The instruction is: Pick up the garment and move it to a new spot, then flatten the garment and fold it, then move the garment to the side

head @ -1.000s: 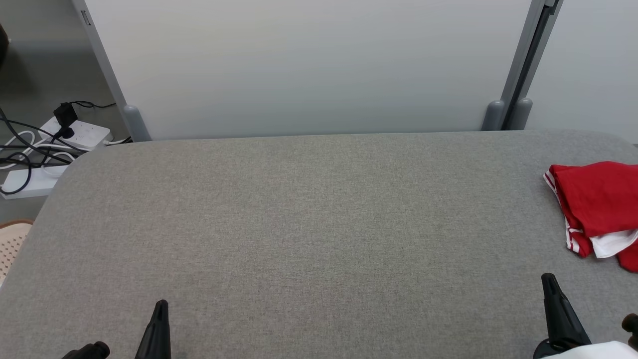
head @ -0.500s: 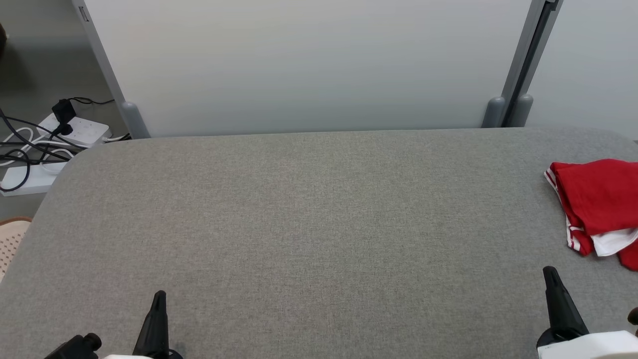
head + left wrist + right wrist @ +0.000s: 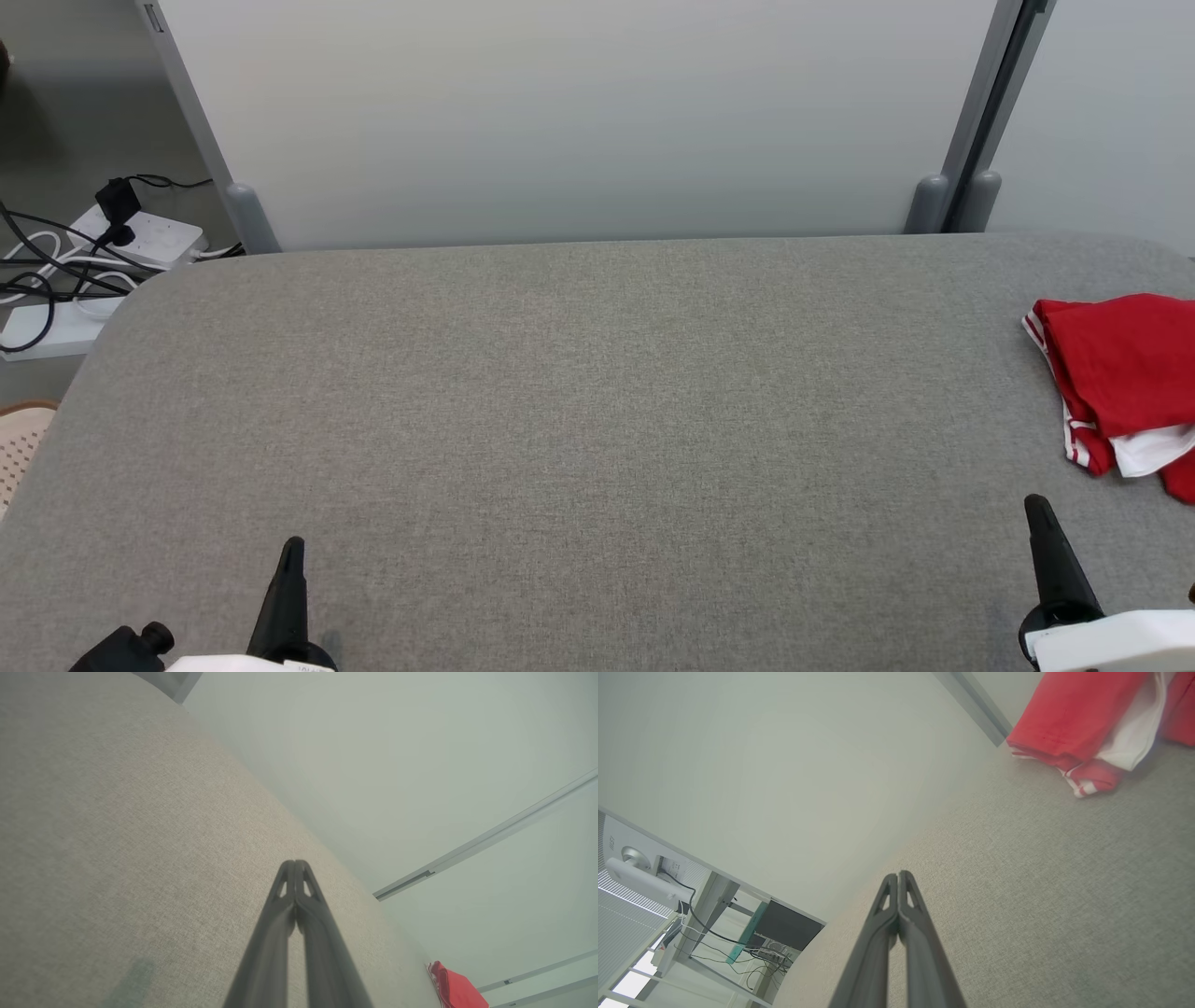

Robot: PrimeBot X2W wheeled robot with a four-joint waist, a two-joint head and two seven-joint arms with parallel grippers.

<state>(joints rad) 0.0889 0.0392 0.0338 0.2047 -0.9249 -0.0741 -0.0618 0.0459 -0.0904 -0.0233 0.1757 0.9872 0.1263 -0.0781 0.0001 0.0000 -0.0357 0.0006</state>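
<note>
- While the red garment (image 3: 1120, 364) with white trim lies folded on the grey table (image 3: 579, 401) at the frame's right edge in the head view, both grippers sit apart from it.
- Left gripper (image 3: 293, 543), lower left: fingers pressed together, empty.
- Right gripper (image 3: 1034, 504), lower right, below the garment: fingers together, empty.

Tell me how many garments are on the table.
1: a red garment with white trim lies folded at the table's right side, partly cut off by the head view's edge; others could lie beyond it.
</note>
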